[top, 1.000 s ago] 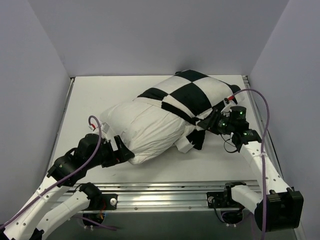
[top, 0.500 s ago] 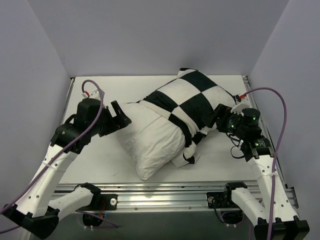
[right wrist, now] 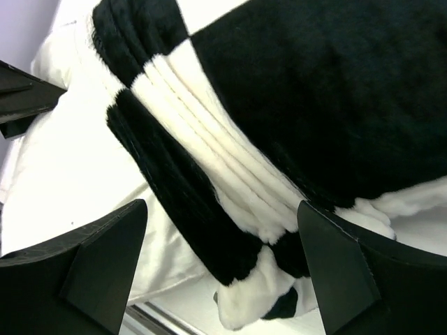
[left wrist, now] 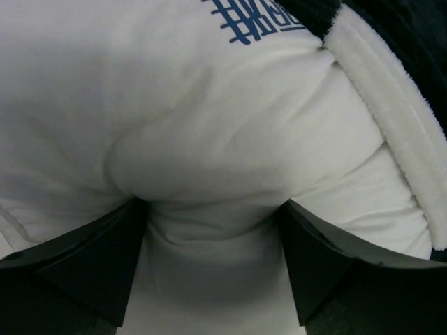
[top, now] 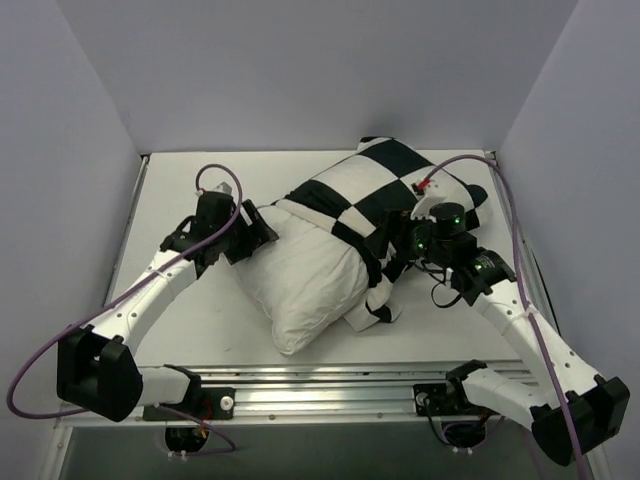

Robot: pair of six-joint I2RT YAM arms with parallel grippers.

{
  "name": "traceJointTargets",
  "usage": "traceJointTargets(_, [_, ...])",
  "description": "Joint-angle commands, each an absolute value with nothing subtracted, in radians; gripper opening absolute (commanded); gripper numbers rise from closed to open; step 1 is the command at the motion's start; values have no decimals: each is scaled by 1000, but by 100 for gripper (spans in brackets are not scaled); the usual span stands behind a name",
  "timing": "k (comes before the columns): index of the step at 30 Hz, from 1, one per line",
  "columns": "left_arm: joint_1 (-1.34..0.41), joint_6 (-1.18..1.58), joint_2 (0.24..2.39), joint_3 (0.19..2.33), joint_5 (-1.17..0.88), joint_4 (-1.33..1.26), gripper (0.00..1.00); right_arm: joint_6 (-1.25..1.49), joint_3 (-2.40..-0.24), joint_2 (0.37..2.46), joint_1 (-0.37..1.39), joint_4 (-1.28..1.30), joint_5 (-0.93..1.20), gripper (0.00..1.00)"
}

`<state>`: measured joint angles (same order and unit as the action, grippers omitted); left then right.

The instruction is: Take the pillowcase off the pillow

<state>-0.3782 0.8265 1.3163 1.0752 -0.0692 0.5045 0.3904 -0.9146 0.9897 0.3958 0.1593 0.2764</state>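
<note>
The white pillow (top: 305,285) lies across the table, its near end bare. The black and white checkered pillowcase (top: 385,190) covers its far right half, with its edge bunched at the middle (top: 378,290). My left gripper (top: 262,228) is open and pressed against the pillow's far left corner. In the left wrist view, white pillow fabric (left wrist: 209,139) bulges between the spread fingers of my left gripper (left wrist: 213,237), beside a plush band of pillowcase (left wrist: 391,139). My right gripper (top: 393,243) is open over the bunched edge. In the right wrist view, my right gripper (right wrist: 220,237) straddles the pillowcase folds (right wrist: 209,174).
The white table (top: 180,320) is closed in by grey walls at the left, back and right. A metal rail (top: 330,385) runs along the front edge by the arm bases. The right arm's purple cable (top: 500,190) loops over the pillowcase's right side.
My left gripper left the pillow's near left end, swung up and round to its far left corner. The pillow turned and slid right. My right gripper moved left onto the bunched pillowcase edge.
</note>
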Motion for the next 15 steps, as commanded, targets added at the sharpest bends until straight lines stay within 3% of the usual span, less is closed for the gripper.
traceJointTargets(1, [-391,894,1333,954,-153,341,79,295,-1009,1075,495,117,141,84])
traceJointTargets(2, [-391,902,1327,896,-147,330,62,273,-1059,1100,523,121,121,83])
traceJointTargets(5, [-394,919,1273,803,-137,302,27,186,-1199,1218,638,162,39,83])
traceJointTargets(6, [-396,919,1263,787,-135,293,7,164,-1238,1282,699,185,9,83])
traceJointTargets(7, [-396,913,1243,775,-123,293,3,119,-1305,1314,730,192,-58,83])
traceJointTargets(15, [-423,870,1120,718,-98,327,2,-38,-1592,1667,862,282,-182,84])
